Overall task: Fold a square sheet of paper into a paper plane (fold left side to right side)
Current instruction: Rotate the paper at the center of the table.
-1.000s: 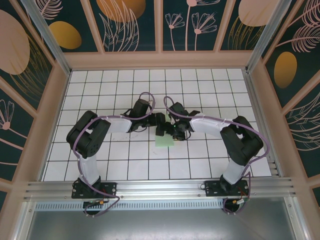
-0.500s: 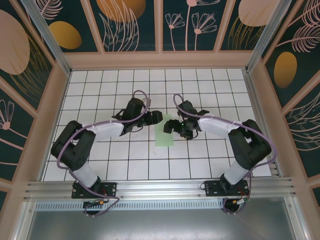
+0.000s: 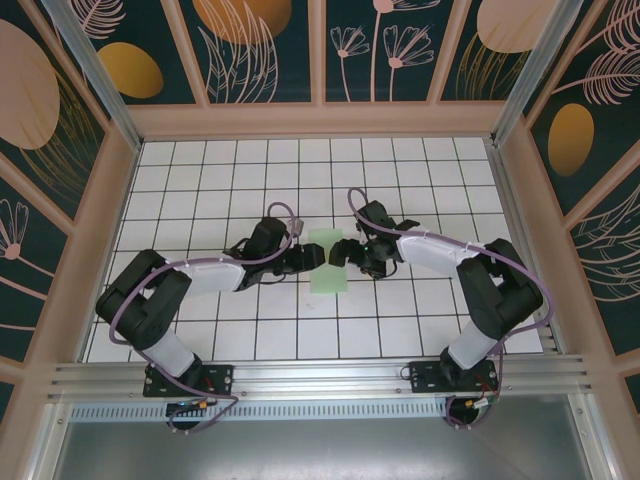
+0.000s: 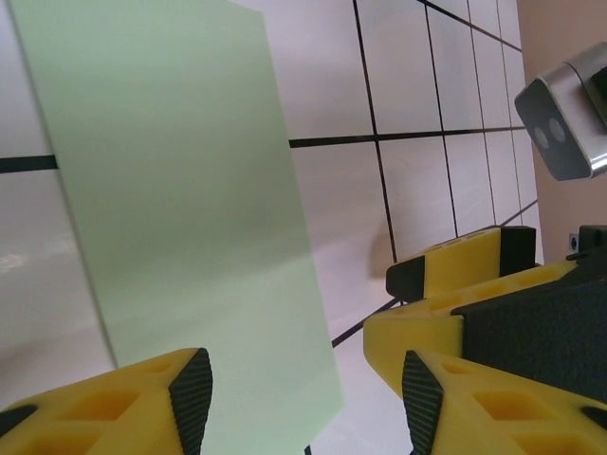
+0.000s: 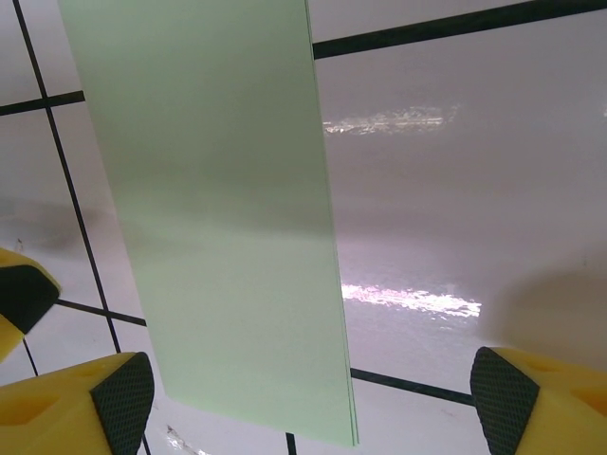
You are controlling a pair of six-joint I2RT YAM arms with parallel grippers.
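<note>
The square sheet of paper (image 3: 328,264) is pale mint green and lies flat on the white grid floor as a narrow rectangle, about one tile wide and two long. Its right long edge shows doubled layers in the right wrist view, on the paper (image 5: 218,209). My left gripper (image 3: 313,257) sits at the sheet's left edge, open, its pads low over the paper (image 4: 180,180) with nothing pinched. My right gripper (image 3: 340,252) faces it from the right edge, open wide. The left gripper (image 4: 305,408) and right gripper (image 5: 311,398) straddle the sheet's middle.
The right gripper's yellow finger (image 4: 455,275) stands close beside my left fingers. Wooden walls (image 3: 320,120) ring the tiled floor (image 3: 250,330), and an aluminium rail (image 3: 320,378) runs along the near edge by both arm bases.
Both grippers drew apart off the sheet, baring it. The left gripper then came back to the paper's left edge and narrowed somewhat. The right gripper settled at the right edge.
</note>
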